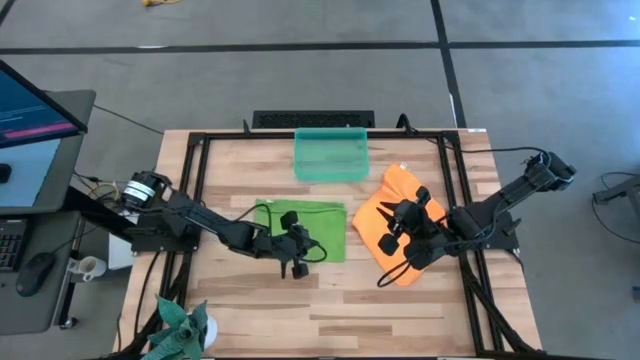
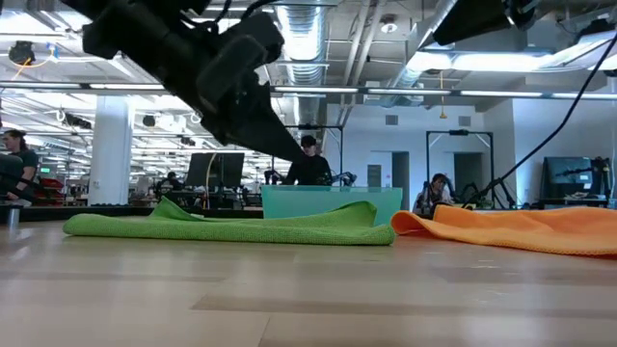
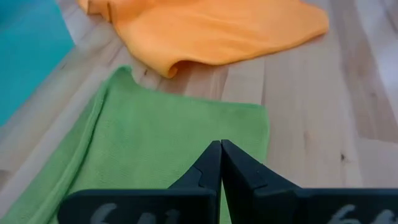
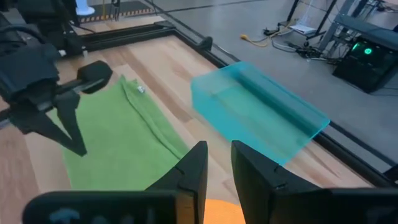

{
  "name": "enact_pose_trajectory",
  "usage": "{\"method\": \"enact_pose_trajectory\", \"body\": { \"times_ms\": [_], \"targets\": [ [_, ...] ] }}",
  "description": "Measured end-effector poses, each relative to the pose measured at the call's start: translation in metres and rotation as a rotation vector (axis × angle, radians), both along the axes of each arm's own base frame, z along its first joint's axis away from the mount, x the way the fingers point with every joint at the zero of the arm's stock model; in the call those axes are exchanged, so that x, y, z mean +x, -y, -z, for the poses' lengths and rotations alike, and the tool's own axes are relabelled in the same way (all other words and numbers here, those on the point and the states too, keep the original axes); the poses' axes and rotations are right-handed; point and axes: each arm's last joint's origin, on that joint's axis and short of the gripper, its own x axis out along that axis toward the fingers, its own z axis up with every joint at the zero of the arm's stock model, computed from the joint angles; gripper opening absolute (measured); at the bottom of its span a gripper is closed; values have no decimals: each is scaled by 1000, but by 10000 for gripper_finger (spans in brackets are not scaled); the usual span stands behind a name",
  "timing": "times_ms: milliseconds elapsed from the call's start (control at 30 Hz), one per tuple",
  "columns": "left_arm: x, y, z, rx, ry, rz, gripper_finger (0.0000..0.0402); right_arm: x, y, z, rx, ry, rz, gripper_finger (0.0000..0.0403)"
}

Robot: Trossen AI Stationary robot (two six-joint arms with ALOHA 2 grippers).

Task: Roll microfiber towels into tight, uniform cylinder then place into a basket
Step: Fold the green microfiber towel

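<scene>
Both towels lie unrolled on the tabletop, so everything risky is ahead. In the high view the green towel (image 1: 302, 217) lies flat at centre, one edge folded over, and the orange towel (image 1: 395, 222) sits crumpled just to its right, the two near each other. The basket (image 1: 331, 155) stands empty above them, toward the top edge of the wooden frame.

The left gripper (image 1: 296, 252) hangs over the lower right part of the green towel with its jaws pressed fully together, holding nothing. From the low view it looks clear of the cloth, though I can't be sure. The right gripper (image 1: 404, 222) hovers over the orange towel, jaws parted a little — and nothing between them in its wrist view.

What worries me: shut jaws can only push, so the green towel may slide or bunch instead of rolling. The folded edge could start a lopsided roll. The orange one is rumpled; rolled as it lies it would come out loose and uneven — and the arms, working so near, might snag each other's cloth.
</scene>
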Motion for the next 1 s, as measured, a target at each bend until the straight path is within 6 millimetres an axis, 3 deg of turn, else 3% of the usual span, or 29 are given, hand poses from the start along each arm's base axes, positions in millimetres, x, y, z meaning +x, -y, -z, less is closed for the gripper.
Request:
{"method": "enact_pose_trajectory", "body": {
  "times_ms": [167,433,700,1000],
  "targets": [
    [17,0,3,-21,9,12,0,0,0,0,0,-3,0,95],
    [30,0,30,-7,-61,-1,0,0,0,0,-1,-4,0,95],
    [28,3,47,-52,-177,66,0,0,1,0,-2,-7,0,95],
    [18,15,52,-107,-342,411,0,0,1,0,-4,-10,0,95]
  ]
}}
